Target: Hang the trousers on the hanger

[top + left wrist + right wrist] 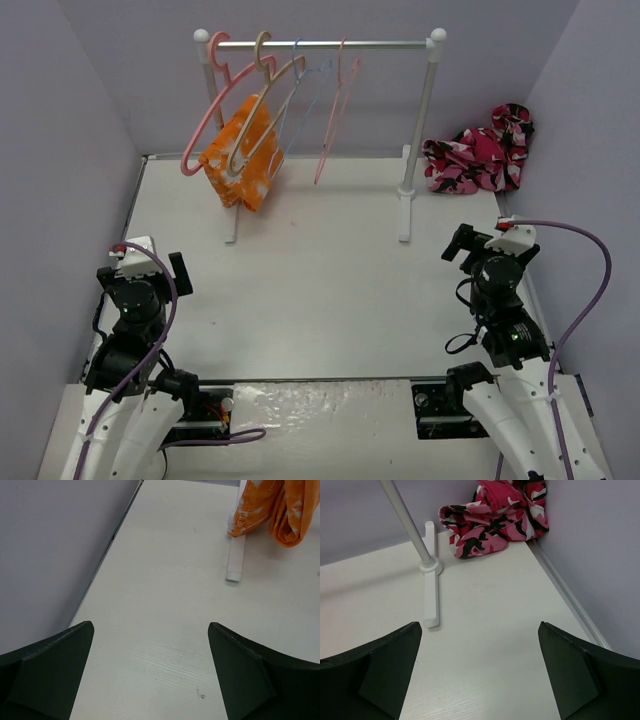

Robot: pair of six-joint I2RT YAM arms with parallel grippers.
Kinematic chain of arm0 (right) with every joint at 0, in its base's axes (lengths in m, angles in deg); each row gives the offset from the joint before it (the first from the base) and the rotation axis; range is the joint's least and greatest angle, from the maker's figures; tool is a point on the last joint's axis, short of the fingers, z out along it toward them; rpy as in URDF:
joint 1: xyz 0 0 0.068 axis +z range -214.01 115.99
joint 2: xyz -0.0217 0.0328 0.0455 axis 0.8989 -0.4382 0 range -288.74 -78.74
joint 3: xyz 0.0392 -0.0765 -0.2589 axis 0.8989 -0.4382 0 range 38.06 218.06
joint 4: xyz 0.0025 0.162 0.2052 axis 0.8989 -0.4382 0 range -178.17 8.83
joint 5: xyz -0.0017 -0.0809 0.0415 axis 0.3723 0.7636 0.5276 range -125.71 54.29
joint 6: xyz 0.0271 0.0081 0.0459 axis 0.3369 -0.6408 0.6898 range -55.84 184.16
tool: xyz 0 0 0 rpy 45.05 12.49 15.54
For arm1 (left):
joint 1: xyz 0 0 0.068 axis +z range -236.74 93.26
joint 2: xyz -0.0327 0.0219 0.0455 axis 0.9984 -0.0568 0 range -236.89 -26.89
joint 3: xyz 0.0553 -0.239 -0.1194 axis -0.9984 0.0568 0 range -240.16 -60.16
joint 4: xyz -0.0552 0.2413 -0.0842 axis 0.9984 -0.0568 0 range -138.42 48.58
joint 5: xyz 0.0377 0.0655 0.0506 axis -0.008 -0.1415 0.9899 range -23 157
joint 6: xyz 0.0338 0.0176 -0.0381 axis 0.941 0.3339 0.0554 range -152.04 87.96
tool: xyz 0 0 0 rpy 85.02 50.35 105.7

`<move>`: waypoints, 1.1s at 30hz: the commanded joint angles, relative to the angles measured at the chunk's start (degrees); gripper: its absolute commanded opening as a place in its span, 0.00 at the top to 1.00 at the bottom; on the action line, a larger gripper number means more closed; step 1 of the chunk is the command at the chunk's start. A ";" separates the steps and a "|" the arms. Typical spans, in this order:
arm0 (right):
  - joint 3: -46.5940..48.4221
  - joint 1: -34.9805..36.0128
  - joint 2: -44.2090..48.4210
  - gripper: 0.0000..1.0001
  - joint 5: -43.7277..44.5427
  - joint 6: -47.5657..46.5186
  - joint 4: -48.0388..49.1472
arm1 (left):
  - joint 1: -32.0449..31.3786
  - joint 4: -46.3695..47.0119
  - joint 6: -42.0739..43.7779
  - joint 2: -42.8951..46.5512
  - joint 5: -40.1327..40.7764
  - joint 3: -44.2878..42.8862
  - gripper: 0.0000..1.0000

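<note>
The camouflage trousers (480,150) lie crumpled in the far right corner of the table, against the walls. They also show in the right wrist view (490,515). The beige hanger (265,60) hangs by its hook on the rack's rail at the far left, tilted, beside an orange-and-white cloth. My left gripper (145,262) is open and empty over the near left of the table (150,625). My right gripper (490,245) is open and empty at the near right, short of the trousers (480,624).
A white clothes rack (320,43) stands across the back, with a post and foot on each side (431,580) (235,560). On it hang a thick pink hanger (205,120), thin wire hangers (330,110) and the orange-and-white cloth (245,150) (270,505). Lilac walls enclose three sides.
</note>
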 commanded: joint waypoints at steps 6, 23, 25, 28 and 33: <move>5.93 -0.25 -7.39 0.00 -2.20 1.93 3.12 | 0.45 3.32 -0.78 -3.78 -0.52 -2.55 0.03; 22.55 -12.91 -45.06 0.00 4.81 22.16 4.66 | 0.52 2.68 -0.95 -4.76 -3.28 -3.50 0.03; 27.04 -14.88 -50.46 0.00 3.21 23.24 5.59 | 0.53 2.61 -0.95 -5.09 -3.74 -3.66 0.03; 33.82 -16.40 -59.21 0.00 1.19 23.78 6.77 | 0.53 2.60 -0.87 -5.29 -3.96 -3.69 0.03; 42.55 -17.10 -73.33 0.00 -1.13 25.26 9.00 | 0.53 2.84 -0.45 -5.81 -4.96 -3.44 0.03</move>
